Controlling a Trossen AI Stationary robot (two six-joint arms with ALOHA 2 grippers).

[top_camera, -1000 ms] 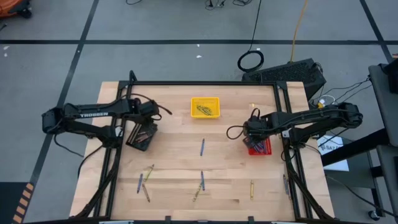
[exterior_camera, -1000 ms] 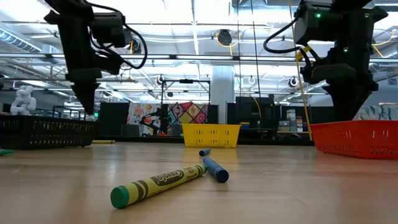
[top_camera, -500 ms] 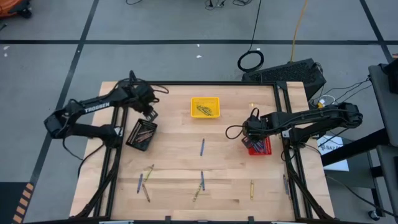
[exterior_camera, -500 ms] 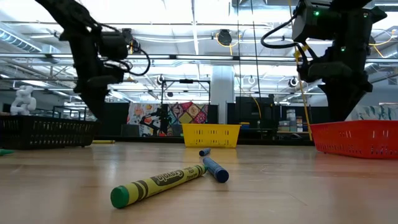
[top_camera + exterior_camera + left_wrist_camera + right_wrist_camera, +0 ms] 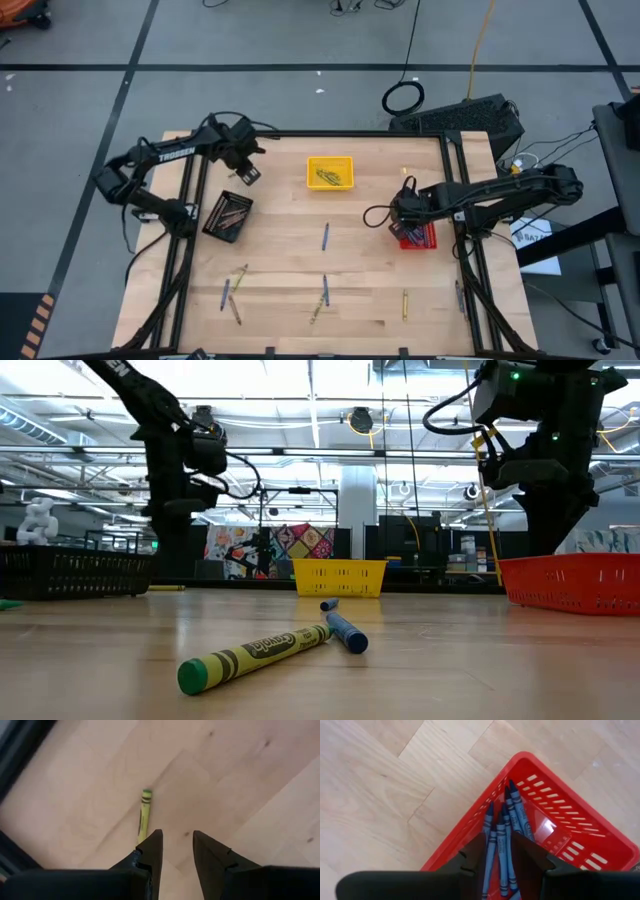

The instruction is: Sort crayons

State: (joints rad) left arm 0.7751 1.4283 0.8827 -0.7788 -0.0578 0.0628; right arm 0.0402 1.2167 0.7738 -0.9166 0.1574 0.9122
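Several crayons lie loose on the near half of the wooden table, among them a blue one [image 5: 325,236] and an olive one [image 5: 240,278]. A yellow crayon [image 5: 144,815] lies flat on the wood just ahead of my left gripper [image 5: 175,851], which hangs open and empty over the far left of the table [image 5: 247,172]. My right gripper [image 5: 497,857] stands open above the red tray [image 5: 570,815], with several blue crayons [image 5: 512,812] lying in the tray below its fingers. Olive crayons lie in the yellow tray [image 5: 330,172].
A black tray [image 5: 228,215] holding a few crayons sits near the left edge, on the near side of my left gripper. A dark frame rail [image 5: 330,134] runs along the far edge. In the low view a yellow-green crayon [image 5: 255,655] and a blue crayon [image 5: 345,630] lie close to the camera.
My left gripper has swung from above the black tray toward the table's far edge and slightly right, rolling a little about its own axis, its fingers staying open. The right arm has kept still.
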